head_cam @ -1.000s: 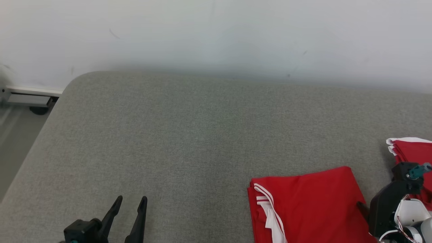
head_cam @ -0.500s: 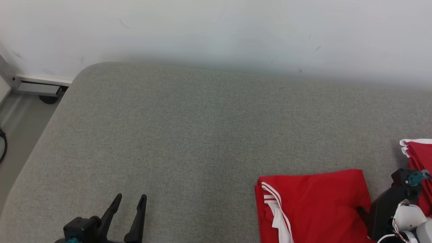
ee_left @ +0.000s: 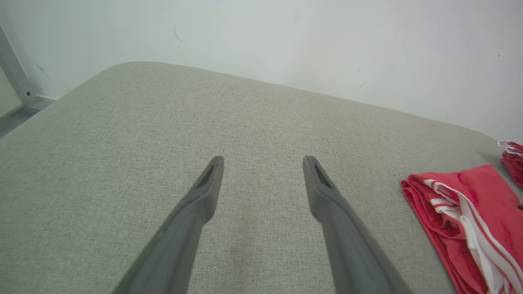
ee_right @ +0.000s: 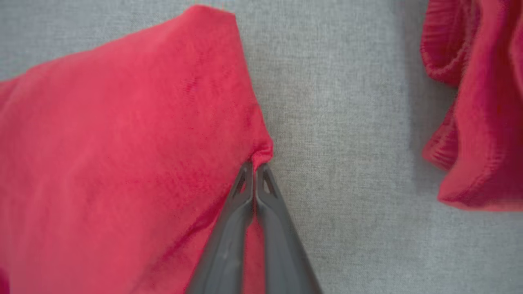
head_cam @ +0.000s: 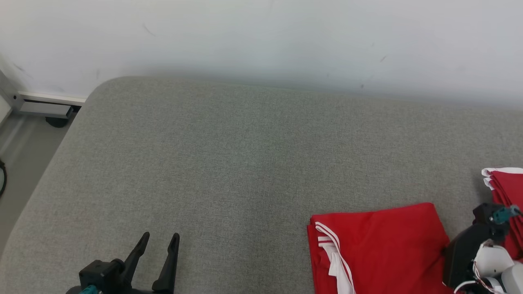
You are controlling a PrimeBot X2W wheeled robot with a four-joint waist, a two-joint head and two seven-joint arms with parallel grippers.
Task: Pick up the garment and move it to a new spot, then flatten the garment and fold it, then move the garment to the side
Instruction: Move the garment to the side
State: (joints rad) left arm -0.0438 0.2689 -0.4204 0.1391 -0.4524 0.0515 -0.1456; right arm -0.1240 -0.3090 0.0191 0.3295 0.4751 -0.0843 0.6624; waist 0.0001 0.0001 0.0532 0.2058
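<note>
Garment [head_cam: 380, 249]: red, with white stripes and white trim along its left edge; folded into a flat, roughly square pack; lying at the near right of the grey padded surface [head_cam: 245, 163].
Garment's right edge: puckered into a small nub right at the tips of the right gripper [ee_right: 254, 169].
Right gripper: jaws pressed together with no gap, pinching that nub of red cloth (clearest in the right wrist view); reaching in low from the garment's right side.
Second red garment [head_cam: 506, 192]: crumpled, white-edged, at the far right of the head view; apart from the folded one, with a strip of bare grey between them.
Left gripper [head_cam: 160, 235]: jaws spread wide, nothing between them; low over bare grey fabric at the near left, well apart from the garment.
Grey padded surface: woven texture, rounded far-left corner, far edge against the wall.
Wall [head_cam: 261, 36]: white, with a few faint dark scuffs.
Floor [head_cam: 20, 163]: grey, beyond the pad's left edge, with a pale bracket [head_cam: 41, 108] at the wall's foot.
</note>
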